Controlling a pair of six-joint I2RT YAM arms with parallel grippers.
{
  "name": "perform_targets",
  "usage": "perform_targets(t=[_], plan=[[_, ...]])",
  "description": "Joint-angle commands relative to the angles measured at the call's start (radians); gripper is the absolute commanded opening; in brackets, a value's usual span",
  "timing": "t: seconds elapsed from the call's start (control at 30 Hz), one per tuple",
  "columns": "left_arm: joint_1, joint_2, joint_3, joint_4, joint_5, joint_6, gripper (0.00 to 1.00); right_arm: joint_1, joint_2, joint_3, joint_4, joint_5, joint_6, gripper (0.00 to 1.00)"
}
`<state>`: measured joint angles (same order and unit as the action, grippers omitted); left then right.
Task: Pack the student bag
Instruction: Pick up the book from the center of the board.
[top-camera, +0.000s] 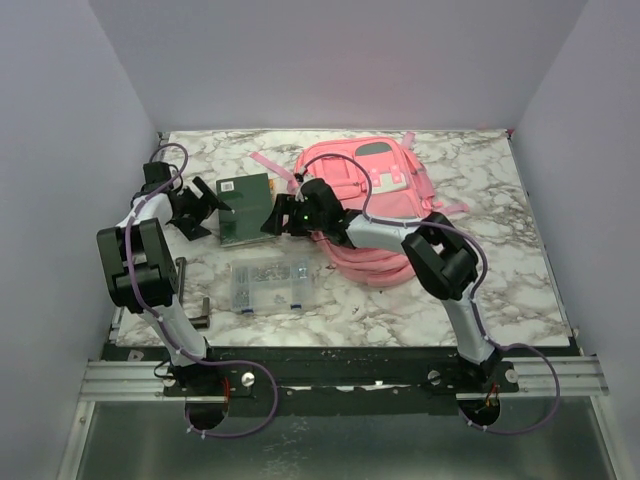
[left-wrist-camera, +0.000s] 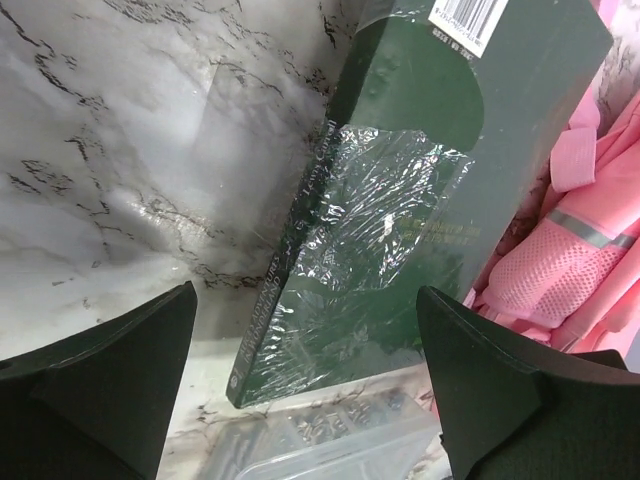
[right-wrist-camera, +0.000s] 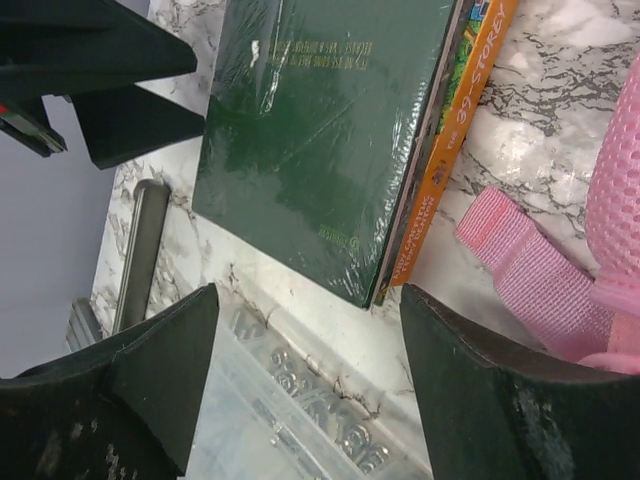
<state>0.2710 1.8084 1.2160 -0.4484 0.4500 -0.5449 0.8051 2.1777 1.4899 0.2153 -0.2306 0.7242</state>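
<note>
Pink fabric makes up the bag (top-camera: 372, 188), the largest item on the marble table (top-camera: 500, 280). We find it lying flat at the far side, right of centre, with the right arm reaching across it. Its lower edge bulges toward the near side. The left wrist view shows a pink mesh pocket and a grey reflective strip (left-wrist-camera: 590, 230) on it. The right wrist view shows a ribbed pink strap (right-wrist-camera: 530, 270) lying on the marble. Just left of the bag lies a dark green book (top-camera: 245, 208) wrapped in clear film. It carries a white barcode label at one corner, whose digits we cannot read. Gilt lettering runs along its spine and cover, too blurred and glare-struck to read. Beneath it lies an orange book (right-wrist-camera: 440, 170), its spine printed "39-STOREY"; the rest we cannot make out. A clear box (top-camera: 272, 283) sits near the books on the near side. The left gripper (top-camera: 207, 213) stands at the green book's left edge, jaws spread wide and holding nothing. The right gripper (top-camera: 278, 220) stands at the book's right edge, jaws likewise apart and empty.
</note>
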Motion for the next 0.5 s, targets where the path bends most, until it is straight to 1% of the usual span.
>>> perform_targets(t=[0.0,0.1,0.23,0.37,0.47], plan=[[0.002,0.053,0.030,0.020,0.069,-0.061,0.92,0.002,0.053,0.051,-0.009,0.031,-0.017,0.75],[0.002,0.099,0.042,0.028,0.141,-0.081,0.92,0.003,0.086,0.066,-0.006,0.018,-0.009,0.71],[0.001,0.107,0.026,0.063,0.188,-0.099,0.91,0.003,0.107,0.075,-0.004,0.034,-0.015,0.67],[-0.003,0.123,0.022,0.085,0.264,-0.117,0.84,0.004,0.134,0.103,-0.015,0.027,-0.015,0.64],[-0.004,0.095,0.007,0.099,0.267,-0.124,0.82,0.003,0.145,0.112,-0.015,0.018,-0.009,0.63]])
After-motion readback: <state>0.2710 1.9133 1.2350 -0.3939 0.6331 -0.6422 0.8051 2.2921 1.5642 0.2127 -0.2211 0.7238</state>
